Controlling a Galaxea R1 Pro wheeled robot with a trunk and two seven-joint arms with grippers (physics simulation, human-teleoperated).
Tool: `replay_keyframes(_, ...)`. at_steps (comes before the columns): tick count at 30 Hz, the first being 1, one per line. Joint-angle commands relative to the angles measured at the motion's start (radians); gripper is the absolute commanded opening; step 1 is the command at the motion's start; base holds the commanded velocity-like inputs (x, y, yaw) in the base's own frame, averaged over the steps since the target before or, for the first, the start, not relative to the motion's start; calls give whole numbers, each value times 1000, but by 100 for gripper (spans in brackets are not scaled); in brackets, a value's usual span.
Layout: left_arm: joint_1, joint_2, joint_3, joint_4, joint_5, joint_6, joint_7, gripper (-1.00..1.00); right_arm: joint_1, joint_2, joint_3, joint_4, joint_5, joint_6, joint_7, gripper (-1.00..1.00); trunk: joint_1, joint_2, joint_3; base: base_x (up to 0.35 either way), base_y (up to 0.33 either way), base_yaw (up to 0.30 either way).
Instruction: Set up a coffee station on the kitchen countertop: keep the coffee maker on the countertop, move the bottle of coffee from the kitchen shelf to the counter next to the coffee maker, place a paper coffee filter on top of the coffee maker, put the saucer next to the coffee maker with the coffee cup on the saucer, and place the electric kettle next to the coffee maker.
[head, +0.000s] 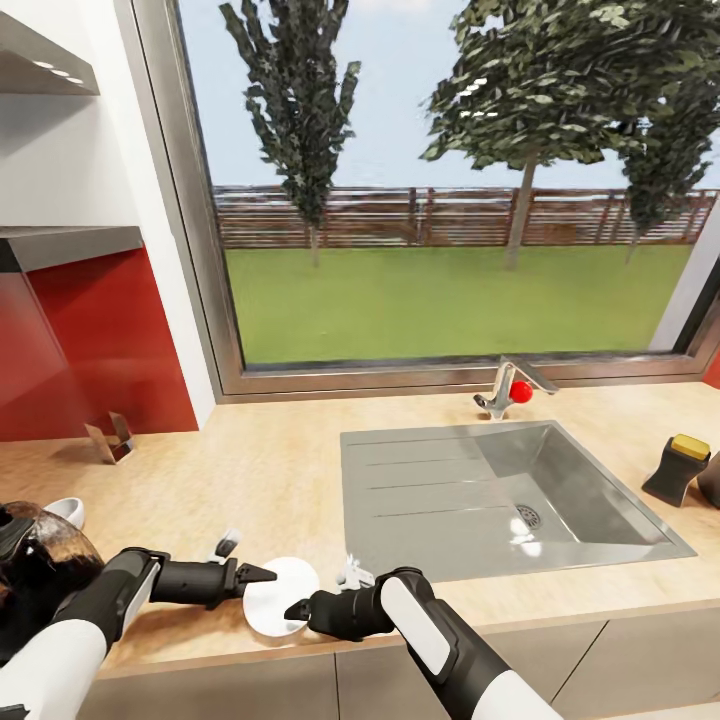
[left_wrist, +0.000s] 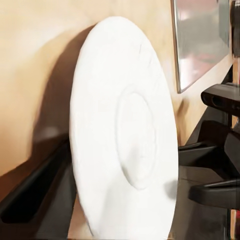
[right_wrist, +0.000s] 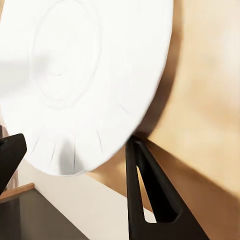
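The white saucer (head: 280, 597) hangs tilted just above the countertop (head: 270, 470) near its front edge. My left gripper (head: 268, 576) stands open around its rim from the left, and one finger (left_wrist: 30, 200) shows behind the saucer (left_wrist: 125, 135). From the right, my right gripper (head: 296, 610) stands open with the saucer's edge (right_wrist: 80, 85) between its spread fingers (right_wrist: 150, 195). The dark electric kettle (head: 35, 570) stands at the lower left, with the white coffee cup (head: 66, 511) behind it. The bottle of coffee (head: 680, 466), yellow-capped, leans at the far right. The coffee maker is out of view.
An inset steel sink (head: 500, 495) with a tap (head: 508, 388) takes up the middle right. A small metal stand (head: 110, 438) sits by the red wall panel. A small white shape (head: 352, 575) at the sink's front left corner is part of my right gripper's wrist.
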Motion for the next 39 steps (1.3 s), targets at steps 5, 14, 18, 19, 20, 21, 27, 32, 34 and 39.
replay_keyframes(5,-1,-3,5,-1,-15,6,-52,100,0,0,3,5,9,4,-11,100,1,-2,-3,0,0,0)
replay_keyframes(14,-1,-1,5,-2,-16,4,-64,-100,0,0,3,5,9,4,-11,100,1,-2,-3,0,0,0)
replay_keyframes(18,-1,-1,5,-2,-16,5,-64,-100,0,0,3,5,9,4,-11,100,1,-2,-3,0,0,0)
replay_keyframes(19,-1,-1,5,-2,-16,5,-64,-100,0,0,3,5,9,4,-11,100,1,-2,-3,0,0,0)
replay_keyframes(20,-1,-1,5,-2,-16,5,-64,-100,0,0,3,5,9,4,-11,100,1,-2,-3,0,0,0)
replay_keyframes(21,-1,-2,5,-2,-16,5,-64,-100,0,0,3,5,9,4,-11,100,1,-2,-3,0,0,0)
replay_keyframes(27,-1,-1,5,-2,-16,5,-64,-100,0,0,3,5,9,4,-11,100,1,-2,-3,0,0,0)
replay_keyframes(32,-2,-1,4,-2,-18,4,-64,-100,0,0,3,4,9,4,-11,100,1,-2,-3,0,0,0)
replay_keyframes(34,-2,0,3,-2,-16,5,-64,-100,0,0,2,-2,9,4,-11,100,1,-2,-3,0,0,0)
replay_keyframes(39,-11,11,13,-11,-13,10,-65,-100,0,0,-1,-57,8,4,-13,100,1,-2,-3,0,0,0)
